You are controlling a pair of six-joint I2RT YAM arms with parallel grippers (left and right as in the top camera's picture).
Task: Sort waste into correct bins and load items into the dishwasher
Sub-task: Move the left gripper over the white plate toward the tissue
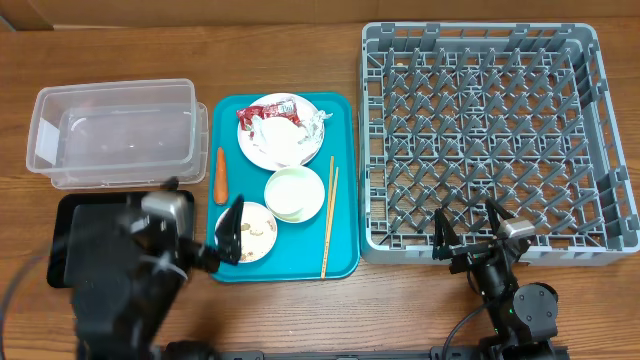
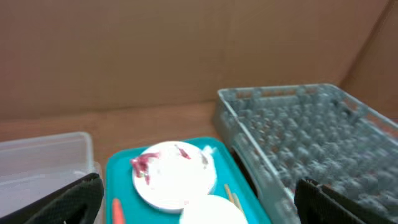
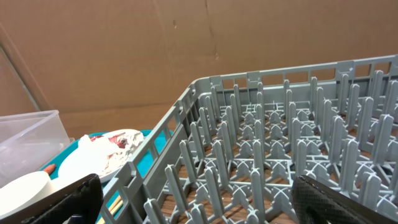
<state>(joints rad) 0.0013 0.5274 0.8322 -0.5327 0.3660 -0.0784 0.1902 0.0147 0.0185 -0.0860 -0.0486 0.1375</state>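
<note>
Overhead: wrapper point(image 1: 275, 108) print seems too blurred.

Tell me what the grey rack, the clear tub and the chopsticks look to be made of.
Grey rack: moulded plastic, matte, judging by its uniform grey lattice walls and pegs.
Clear tub: see-through plastic, slightly glossy; the table shows through it.
Chopsticks: probably wood or bamboo, pale tan and unshiny; too thin to see grain.

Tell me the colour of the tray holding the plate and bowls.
The tray is teal; the overhead view shows it best.
</note>
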